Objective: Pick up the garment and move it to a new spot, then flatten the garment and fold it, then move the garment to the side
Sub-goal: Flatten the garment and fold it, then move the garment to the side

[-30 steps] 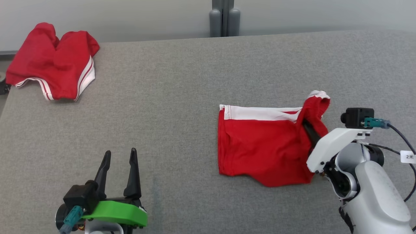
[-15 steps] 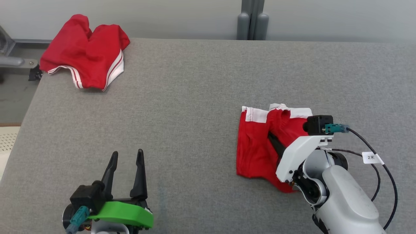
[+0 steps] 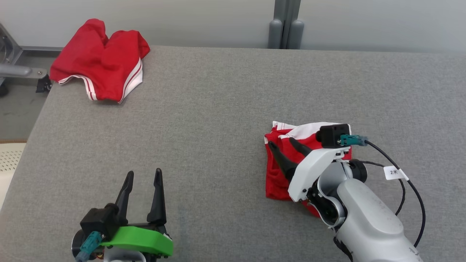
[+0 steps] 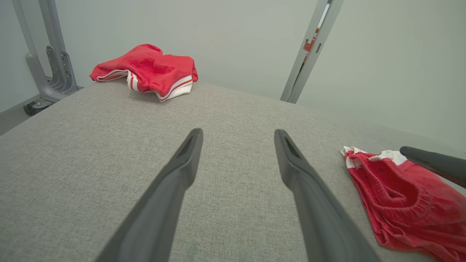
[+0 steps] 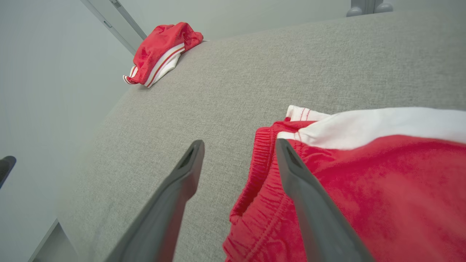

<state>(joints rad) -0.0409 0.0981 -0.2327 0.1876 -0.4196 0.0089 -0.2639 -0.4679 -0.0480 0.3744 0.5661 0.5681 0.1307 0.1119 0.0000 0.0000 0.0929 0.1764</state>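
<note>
The garment [image 3: 275, 182] is a pair of red shorts with a white band, lying folded over on the grey table [image 3: 218, 127] at the right. My right gripper [image 3: 282, 142] hovers open just over the fold, fingers spread and holding nothing. In the right wrist view the right gripper [image 5: 240, 142] straddles the elastic waistband edge of the garment [image 5: 364, 182]. My left gripper [image 3: 143, 172] stands open and empty at the lower left, well apart from the cloth. The left wrist view shows the left gripper [image 4: 238, 133] open above bare table, with the garment [image 4: 397, 196] off to the right.
A second red garment [image 3: 102, 60] with white stripes lies crumpled at the table's far left corner, also in the left wrist view [image 4: 149, 69] and the right wrist view [image 5: 160, 47]. A grey post [image 3: 285, 23] stands behind the far edge. The table's left edge drops to the floor.
My right gripper carried the garment's right edge leftward over the rest, then opened and let go. The garment now lies narrower, folded. The head camera shifted. The left arm stayed put.
</note>
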